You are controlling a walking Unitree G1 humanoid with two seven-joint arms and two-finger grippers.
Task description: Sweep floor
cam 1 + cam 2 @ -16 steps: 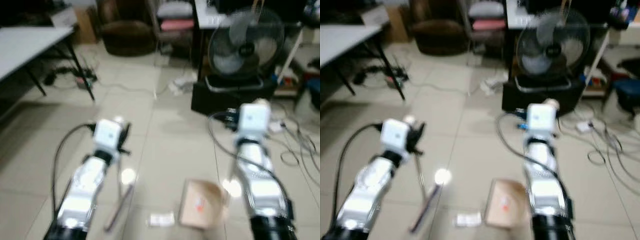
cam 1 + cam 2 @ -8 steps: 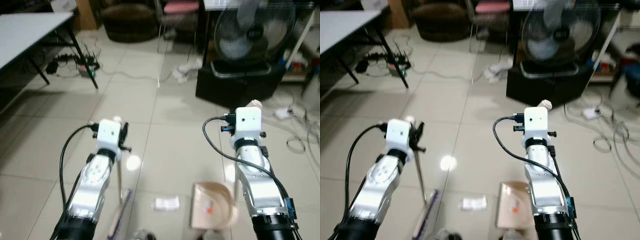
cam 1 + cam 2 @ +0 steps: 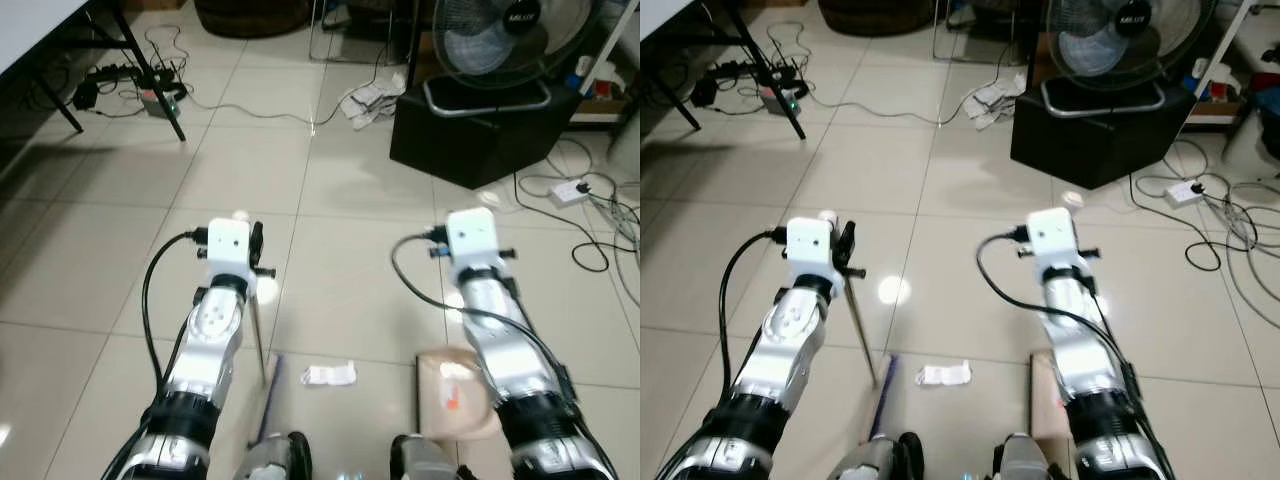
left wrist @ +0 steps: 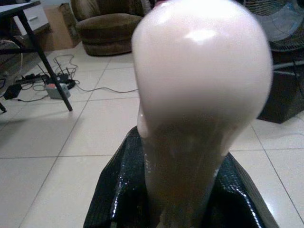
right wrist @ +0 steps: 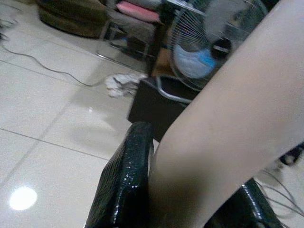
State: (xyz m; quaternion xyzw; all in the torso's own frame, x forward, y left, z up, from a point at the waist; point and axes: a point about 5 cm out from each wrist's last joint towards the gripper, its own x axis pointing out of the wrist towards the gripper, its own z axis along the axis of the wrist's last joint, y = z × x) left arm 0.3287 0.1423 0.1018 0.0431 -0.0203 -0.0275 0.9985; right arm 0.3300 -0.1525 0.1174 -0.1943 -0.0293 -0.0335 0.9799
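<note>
My left gripper point(image 4: 183, 197) is shut on the pale rounded top of the broom handle point(image 4: 199, 80). From that hand the thin shaft point(image 3: 258, 335) slants down to the purple brush head point(image 3: 264, 402) on the tiles. On the other side, my right gripper point(image 5: 183, 192) is shut on the beige dustpan handle point(image 5: 228, 109). The beige dustpan point(image 3: 453, 392) rests flat on the floor under my right arm. A crumpled white paper scrap point(image 3: 330, 374) lies on the tiles between brush head and dustpan, touching neither.
A standing fan point(image 3: 505, 35) sits on a black box point(image 3: 470, 145) ahead to the right. Loose cables point(image 3: 600, 235) and a white plug block point(image 3: 567, 188) trail beside it. A table leg point(image 3: 150, 70), a power strip point(image 3: 155, 100) and a crumpled cloth point(image 3: 365, 98) lie further off.
The whole view has tilted down and steadied as the camera moved. Both arms have moved lower, holding broom and dustpan; the paper scrap stays between them.
</note>
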